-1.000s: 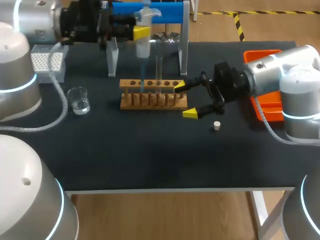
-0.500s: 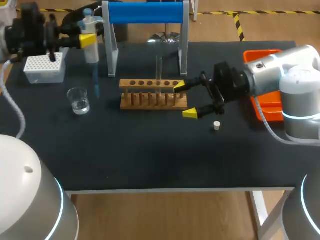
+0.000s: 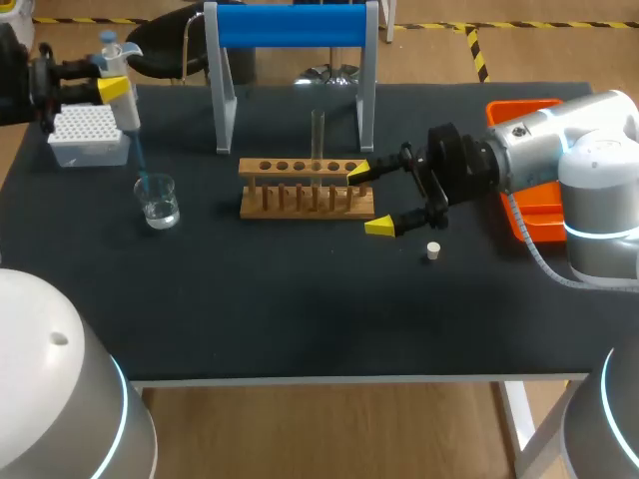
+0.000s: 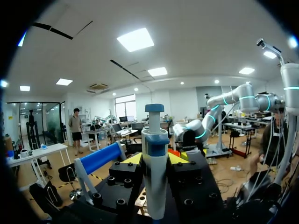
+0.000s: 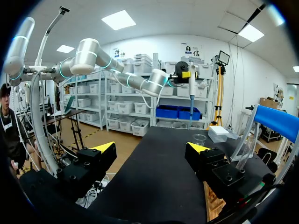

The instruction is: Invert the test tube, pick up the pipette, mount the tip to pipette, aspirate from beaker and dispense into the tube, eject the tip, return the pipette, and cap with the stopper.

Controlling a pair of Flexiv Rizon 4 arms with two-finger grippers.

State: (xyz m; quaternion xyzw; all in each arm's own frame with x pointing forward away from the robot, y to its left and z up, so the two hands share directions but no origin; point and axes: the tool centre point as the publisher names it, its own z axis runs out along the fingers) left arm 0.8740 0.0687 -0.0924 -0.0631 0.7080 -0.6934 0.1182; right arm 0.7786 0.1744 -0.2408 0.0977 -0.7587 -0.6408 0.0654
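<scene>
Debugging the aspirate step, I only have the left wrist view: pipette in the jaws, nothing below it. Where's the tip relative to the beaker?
Observer: Head view shows the blue tip slanting down from the pipette to the rim of the beaker. I cannot tell whether it is in the liquid.
Operator: Tube in place?
Observer: Yes, one test tube stands upright in the wooden rack.
Operator: Right arm?
Observer: Right jaws are open at the rack's right end. The stopper lies on the table just beside them, not held.
</scene>
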